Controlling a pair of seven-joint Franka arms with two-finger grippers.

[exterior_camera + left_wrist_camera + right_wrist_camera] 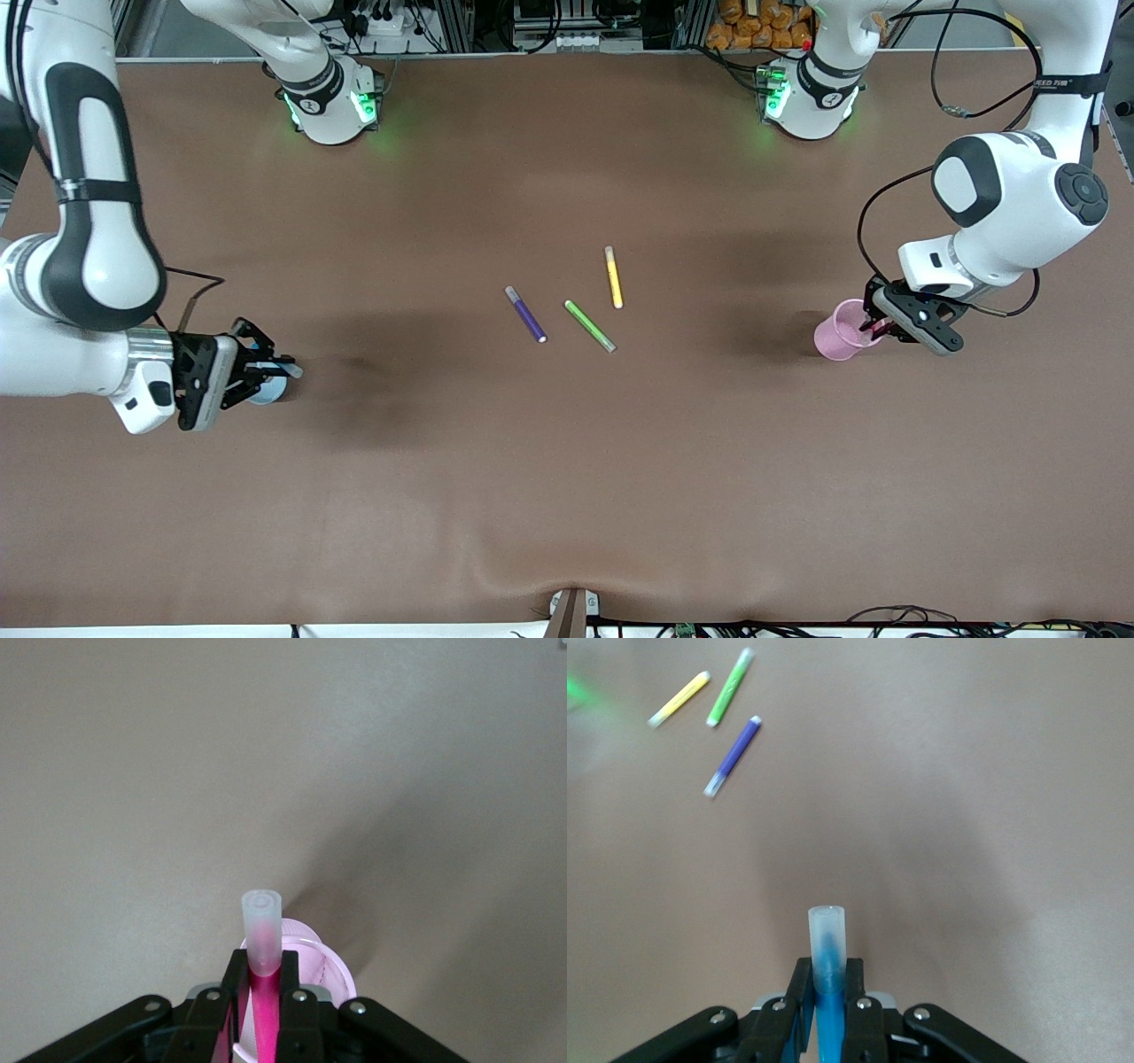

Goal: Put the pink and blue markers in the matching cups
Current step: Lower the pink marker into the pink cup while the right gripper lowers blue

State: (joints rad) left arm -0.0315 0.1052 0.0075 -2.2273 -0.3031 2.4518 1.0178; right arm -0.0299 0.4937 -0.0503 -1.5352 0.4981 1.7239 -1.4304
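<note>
My left gripper (880, 329) is shut on the pink marker (877, 328) and holds it at the mouth of the pale pink cup (840, 331), near the left arm's end of the table. In the left wrist view the pink marker (262, 943) stands between my fingers (292, 979), pale end up, with the pink cup (330, 973) just under them. My right gripper (266, 370) is shut on the blue marker (276, 365) over the pale blue cup (266, 392), which it mostly hides. The right wrist view shows the blue marker (828, 957) gripped upright.
A dark purple marker (526, 315), a green marker (590, 325) and a yellow marker (613, 277) lie loose at the table's middle. They also show in the right wrist view: purple (733, 756), green (731, 688), yellow (679, 699).
</note>
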